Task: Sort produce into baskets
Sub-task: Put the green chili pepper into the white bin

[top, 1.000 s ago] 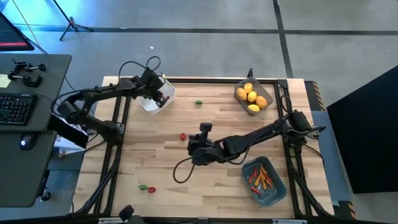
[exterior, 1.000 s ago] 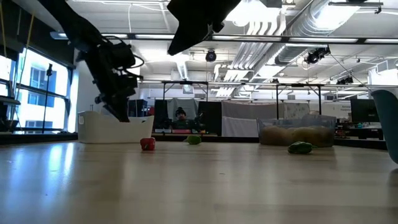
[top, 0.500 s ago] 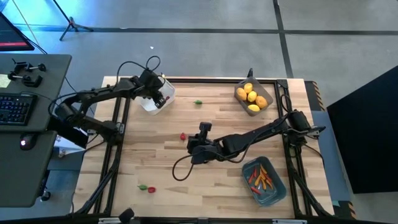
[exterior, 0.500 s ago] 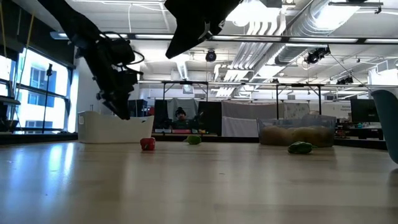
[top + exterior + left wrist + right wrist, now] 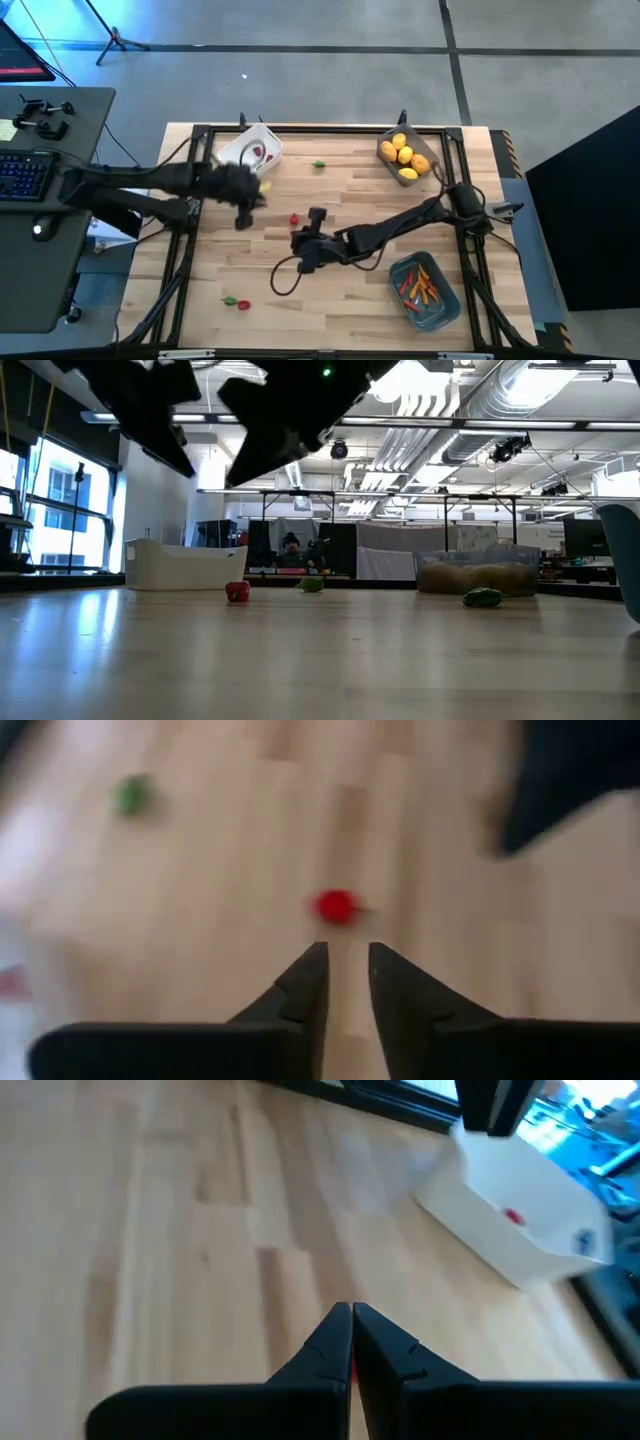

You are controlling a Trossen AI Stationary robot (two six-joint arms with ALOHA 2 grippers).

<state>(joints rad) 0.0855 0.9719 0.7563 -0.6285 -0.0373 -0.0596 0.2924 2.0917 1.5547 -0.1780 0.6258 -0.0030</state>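
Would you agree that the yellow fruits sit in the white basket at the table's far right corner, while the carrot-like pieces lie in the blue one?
Not quite: the yellow fruits sit in the translucent grey basket, as the high view shows. The white basket stands at the far left. The carrot-like pieces do lie in the blue basket.

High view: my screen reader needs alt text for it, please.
Two dark arms reach over a wooden table: the left gripper and right gripper flank a small red piece. A white basket, lemon basket and blue basket sit around them.
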